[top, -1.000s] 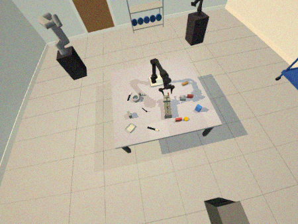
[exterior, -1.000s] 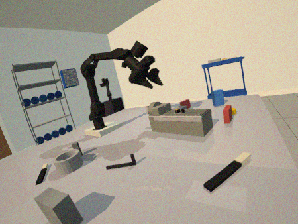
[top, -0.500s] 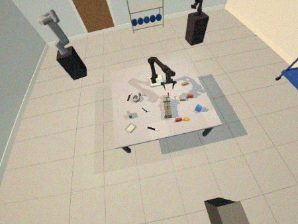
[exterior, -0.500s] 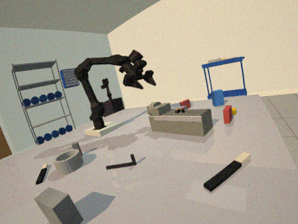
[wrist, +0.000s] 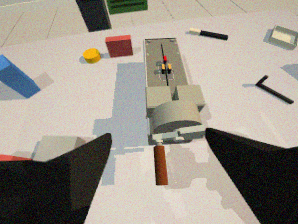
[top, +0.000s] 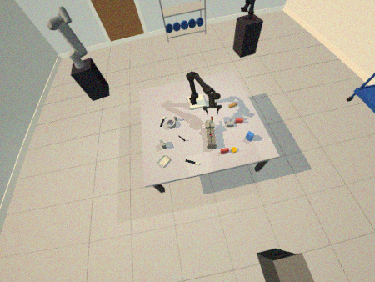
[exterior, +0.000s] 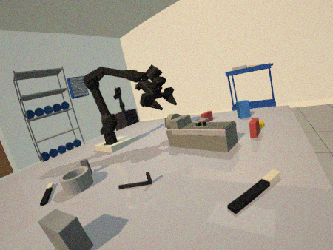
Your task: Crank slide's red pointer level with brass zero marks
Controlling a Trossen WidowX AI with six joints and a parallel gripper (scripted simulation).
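Note:
The machine (top: pixel 212 144) (exterior: pixel 196 140) (wrist: pixel 179 57) is a long grey-beige box with a rounded housing (wrist: pixel 175 116) at its crank end. In the wrist view the red pointer (wrist: pixel 165 58) sits on the slotted top, a little beyond the two brass marks (wrist: pixel 163 69) (wrist: pixel 169 68) on the side away from the crank, not level with them. The crank arm (wrist: pixel 192 131) crosses the end, and its brown handle (wrist: pixel 160 166) sticks out toward the camera. My gripper (top: pixel 212 114) (exterior: pixel 169 106) (wrist: pixel 158 134) is open and empty, above the crank end, with the handle showing between its fingers in the wrist view.
A red block (exterior: pixel 254 127) (wrist: pixel 119 46), yellow disc (wrist: pixel 91 55) and blue block (exterior: pixel 243 109) (wrist: pixel 19 77) stand on one side, with a grey block (wrist: pixel 59 147) nearer. A black hooked tool (exterior: pixel 137 183) (wrist: pixel 275 91), black-and-cream bar (exterior: pixel 251 194) and grey ring (exterior: pixel 77 180) lie on the other.

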